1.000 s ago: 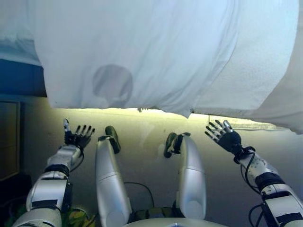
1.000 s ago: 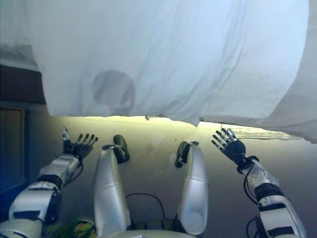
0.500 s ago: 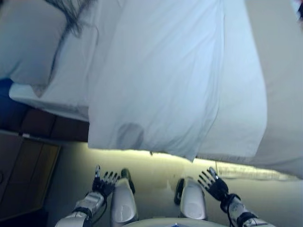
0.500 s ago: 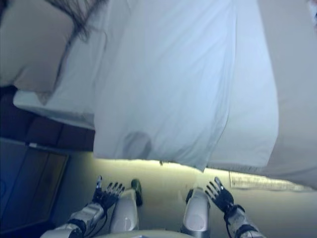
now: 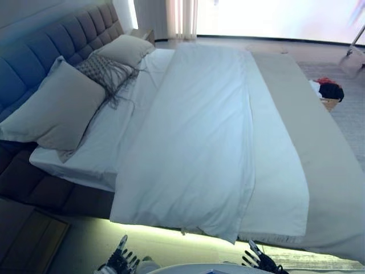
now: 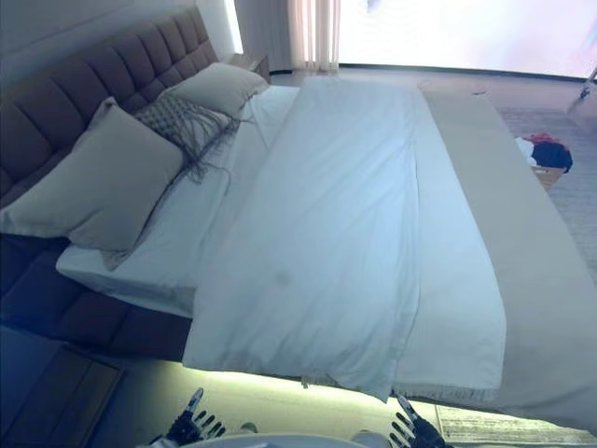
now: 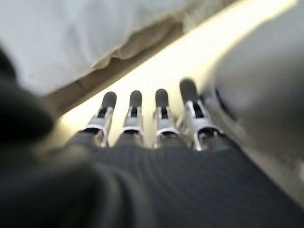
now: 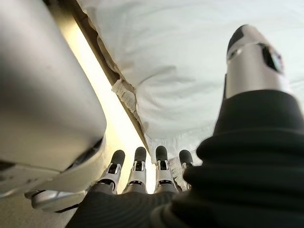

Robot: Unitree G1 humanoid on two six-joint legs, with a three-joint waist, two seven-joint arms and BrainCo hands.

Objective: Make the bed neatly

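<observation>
A wide bed (image 5: 319, 171) lies before me with a white duvet (image 5: 199, 142) folded in a long strip down its middle, its near corner hanging over the bed's side edge. Beige pillows (image 5: 54, 111) and a fringed cushion (image 5: 105, 71) lean at the tufted headboard (image 5: 51, 45) on the left. My left hand (image 5: 121, 262) and right hand (image 5: 259, 262) show at the bottom edge, both open and empty, below the bed's side. In the wrist views the left hand's fingers (image 7: 135, 114) and the right hand's fingers (image 8: 137, 166) are straight, with the duvet's edge (image 8: 156, 80) past them.
A lit strip of floor (image 5: 165, 242) runs under the bed's near side. A wooden nightstand (image 5: 28, 237) stands at the lower left. A basket with dark and red cloth (image 5: 329, 91) sits on the floor past the bed at the right. A bright window (image 5: 274, 17) is at the far end.
The camera has tilted up from the bed's edge and floor to take in the whole bed. My hands now show only at the bottom edge, still open.
</observation>
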